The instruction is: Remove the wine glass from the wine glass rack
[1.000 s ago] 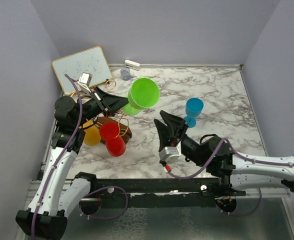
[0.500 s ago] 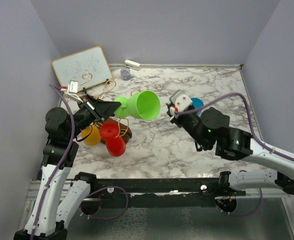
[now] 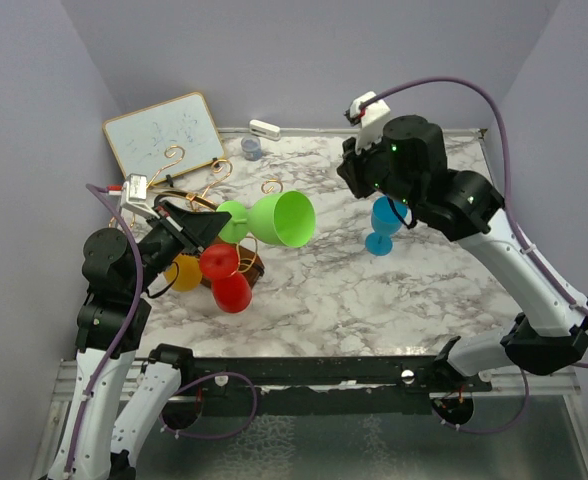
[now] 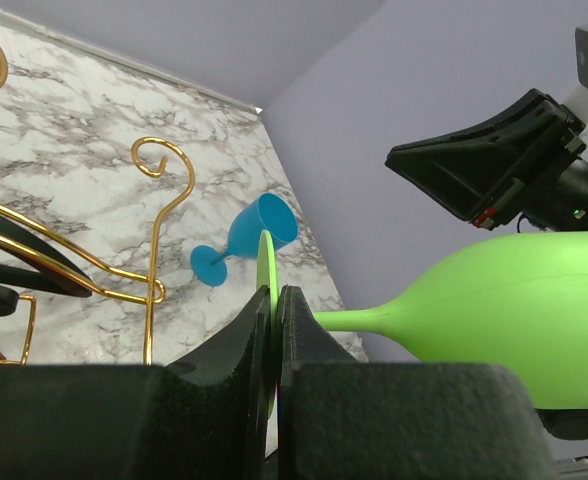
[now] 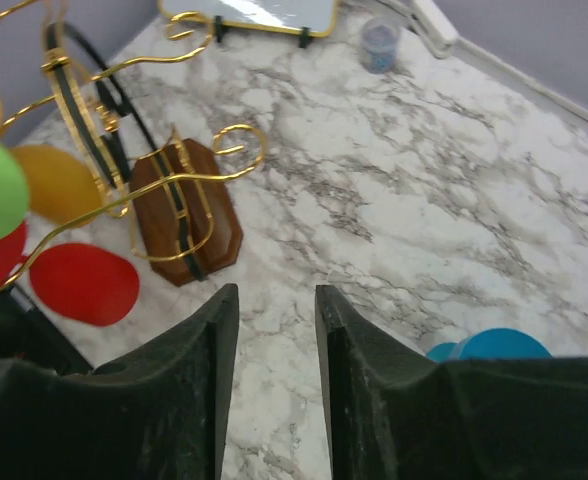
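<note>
One wine glass (image 4: 504, 310), foot pinched in left end effector (image 4: 275, 312).

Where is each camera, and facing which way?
Top external: above, behind the robot, looking down on the table; left arm and right arm show.
Left wrist: looks along the left gripper, shut on the foot of the green glass, toward the blue glass.
Right wrist: looks down past the right gripper at the rack.
Shared: all three show rack and blue glass.
</note>
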### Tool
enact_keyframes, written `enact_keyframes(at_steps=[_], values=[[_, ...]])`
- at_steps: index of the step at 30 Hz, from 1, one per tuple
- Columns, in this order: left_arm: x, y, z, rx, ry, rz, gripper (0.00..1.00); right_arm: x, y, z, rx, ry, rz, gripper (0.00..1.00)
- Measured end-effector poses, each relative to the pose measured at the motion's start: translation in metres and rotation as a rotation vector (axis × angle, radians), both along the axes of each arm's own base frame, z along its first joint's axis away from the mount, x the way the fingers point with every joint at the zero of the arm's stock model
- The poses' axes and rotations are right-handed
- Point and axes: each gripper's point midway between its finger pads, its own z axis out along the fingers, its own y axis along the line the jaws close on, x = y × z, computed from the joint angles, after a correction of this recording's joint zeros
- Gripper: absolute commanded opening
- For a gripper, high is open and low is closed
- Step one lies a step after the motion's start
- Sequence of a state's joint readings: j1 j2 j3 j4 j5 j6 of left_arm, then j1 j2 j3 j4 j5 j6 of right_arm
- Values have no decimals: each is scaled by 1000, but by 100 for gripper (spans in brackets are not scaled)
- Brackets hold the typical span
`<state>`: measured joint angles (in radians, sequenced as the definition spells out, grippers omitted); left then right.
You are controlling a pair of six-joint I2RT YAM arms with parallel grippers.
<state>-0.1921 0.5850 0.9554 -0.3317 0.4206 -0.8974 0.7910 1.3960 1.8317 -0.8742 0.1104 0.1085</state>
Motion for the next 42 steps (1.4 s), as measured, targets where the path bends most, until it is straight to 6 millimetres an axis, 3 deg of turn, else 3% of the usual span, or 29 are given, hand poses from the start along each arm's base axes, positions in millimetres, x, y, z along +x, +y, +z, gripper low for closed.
enact_keyframes(at_steps=[4,9,13,17,24,36,40,42], values=[[1,2,-2,18,1,11,0,-37,14,17,117,43,167,45],[5,2,-3,31,4,11,0,-89,6,57,265,-3,331,42],[8,1,-6,39,12,11,0,-107,9,75,326,-30,416,40],[12,1,-9,48,21,10,0,-107,22,72,335,-3,466,38],[15,0,-2,60,12,10,0,-87,46,38,292,98,461,38],[21,0,-4,82,26,8,0,-79,56,33,296,120,458,37],[24,-1,-4,91,36,7,0,-73,63,26,289,145,451,30],[25,-1,-3,94,35,7,0,-70,66,24,289,157,449,17]])
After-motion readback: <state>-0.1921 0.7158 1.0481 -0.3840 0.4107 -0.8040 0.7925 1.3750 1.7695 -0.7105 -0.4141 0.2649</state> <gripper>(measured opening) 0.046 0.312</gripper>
